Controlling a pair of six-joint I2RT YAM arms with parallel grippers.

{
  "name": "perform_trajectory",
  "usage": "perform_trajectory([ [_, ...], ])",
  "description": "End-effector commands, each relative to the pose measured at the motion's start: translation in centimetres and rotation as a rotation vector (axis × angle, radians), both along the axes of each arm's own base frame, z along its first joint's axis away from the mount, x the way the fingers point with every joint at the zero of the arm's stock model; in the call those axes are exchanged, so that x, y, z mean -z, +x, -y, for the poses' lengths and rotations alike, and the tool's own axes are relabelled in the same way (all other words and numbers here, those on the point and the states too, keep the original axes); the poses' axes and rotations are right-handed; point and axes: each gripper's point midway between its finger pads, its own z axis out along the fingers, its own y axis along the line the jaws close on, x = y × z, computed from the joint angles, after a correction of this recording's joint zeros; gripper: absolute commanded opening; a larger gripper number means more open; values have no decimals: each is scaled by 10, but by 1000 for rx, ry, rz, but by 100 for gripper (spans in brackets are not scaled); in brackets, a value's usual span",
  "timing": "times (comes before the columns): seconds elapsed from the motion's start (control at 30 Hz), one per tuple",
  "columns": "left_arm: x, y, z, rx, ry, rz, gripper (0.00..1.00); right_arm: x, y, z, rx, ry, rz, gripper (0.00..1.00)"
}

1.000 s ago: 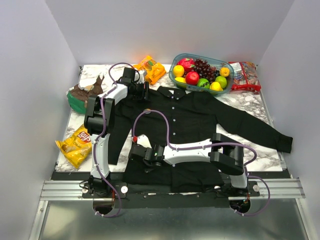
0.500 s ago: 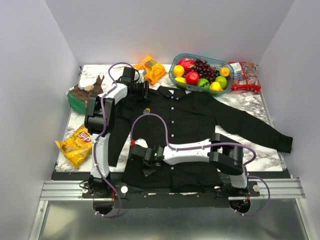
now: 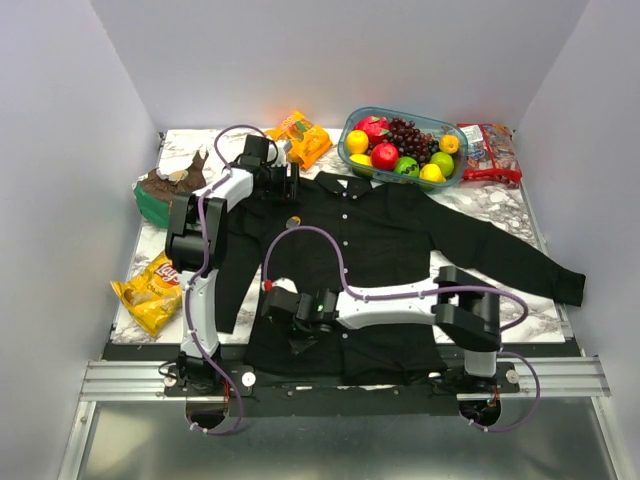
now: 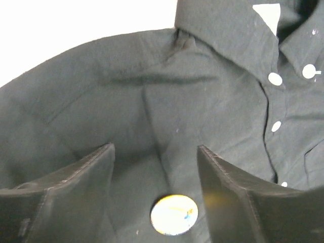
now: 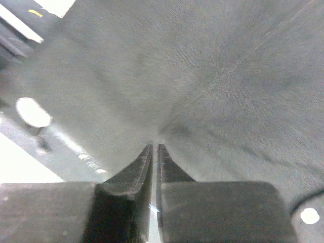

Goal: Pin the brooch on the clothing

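Observation:
The black shirt [image 3: 400, 235] lies spread flat, collar toward the far side, with a row of white buttons down the front. The brooch [image 3: 293, 222], a small pale gold disc, lies on the chest, left of the buttons. In the left wrist view the brooch [image 4: 174, 214] rests on the shirt [image 4: 101, 101] between the fingers of my open left gripper [image 4: 154, 148], untouched. That gripper [image 3: 288, 184] hovers by the left shoulder. My right gripper [image 3: 276, 302] reaches across the shirt's lower left part. Its fingers [image 5: 154, 146] are shut, pinching the shirt fabric [image 5: 228, 76].
A bowl of fruit [image 3: 403, 146] stands at the far edge beside a red packet [image 3: 487, 152]. An orange snack bag [image 3: 300, 138] lies near the left gripper. A brown and green bundle [image 3: 165, 190] and a yellow chip bag [image 3: 153, 290] sit at the left.
My right arm has shifted slightly, its elbow moving right. The left gripper has barely moved. The brooch has not moved.

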Motion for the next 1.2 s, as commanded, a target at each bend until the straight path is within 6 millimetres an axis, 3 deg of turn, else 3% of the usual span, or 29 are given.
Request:
perform_trajectory([
  [0.0,-75,6,-8,-24,9,212,93,-59,21,-8,22,135,129,35],
  [0.07,-86,-2,-12,-33,12,252,99,-69,32,-3,45,151,169,47],
  [0.1,-113,0,-15,-48,11,330,99,-75,45,3,64,160,187,55],
  [0.13,-115,-6,-18,-57,16,341,99,-80,51,9,75,185,199,60],
  [0.17,-124,-7,-22,-68,19,367,99,-82,68,18,111,196,208,63],
  [0.2,-147,-10,-25,-82,14,424,99,-84,78,24,124,209,218,70],
  [0.23,-150,-15,-29,-92,18,431,99,-99,90,26,145,271,231,73],
  [0.27,-156,-18,-31,-100,18,444,99,-87,110,47,198,253,230,75],
  [0.3,-174,-22,-33,-111,10,480,99,-88,122,55,215,267,241,77],
  [0.33,-176,-25,-39,-133,28,485,99,-92,134,59,231,313,247,77],
  [0.37,-181,-27,-42,-142,33,495,99,-91,141,73,255,324,247,78],
  [0.4,-193,-33,-46,-156,31,513,99,-91,168,94,319,329,268,79],
  [0.47,-198,-42,-54,-193,12,503,99,-104,191,115,375,371,314,79],
  [0.5,-213,-49,-58,-208,-3,535,99,-97,209,143,445,346,327,80],
  [0.57,-214,-61,-66,-225,-18,532,99,-104,222,166,493,379,345,80],
  [0.6,-227,-70,-69,-234,-23,556,99,-116,237,193,562,402,388,81],
  [0.67,-231,-82,-75,-240,-10,566,99,-120,241,221,615,423,414,82],
  [0.7,-244,-92,-76,-225,-8,604,99,-137,250,247,673,444,476,84],
  [0.77,-245,-105,-75,-198,-11,628,99,-145,251,271,721,445,528,86],
  [0.8,-256,-113,-77,-208,-14,661,99,-154,256,290,757,440,575,86],
  [0.87,-255,-123,-80,-227,-20,667,99,-180,253,310,792,456,673,89],
  [0.93,-269,-133,-84,-244,-26,720,99,-203,247,324,802,456,769,91],
  [0.97,-264,-137,-85,-247,-27,722,99,-211,247,331,824,443,810,92],
  [1.0,-281,-143,-86,-251,-48,786,99,-219,246,335,817,433,846,92],
  [1.03,-284,-147,-86,-257,-59,810,99,-225,244,338,819,427,867,92],
  [1.07,-277,-150,-85,-258,-68,807,99,-233,241,345,837,422,902,93],
  [1.1,-289,-155,-86,-261,-85,859,99,-241,240,348,840,417,926,93],
  [1.17,-291,-158,-87,-272,-94,878,99,-246,237,354,854,403,947,94],
])
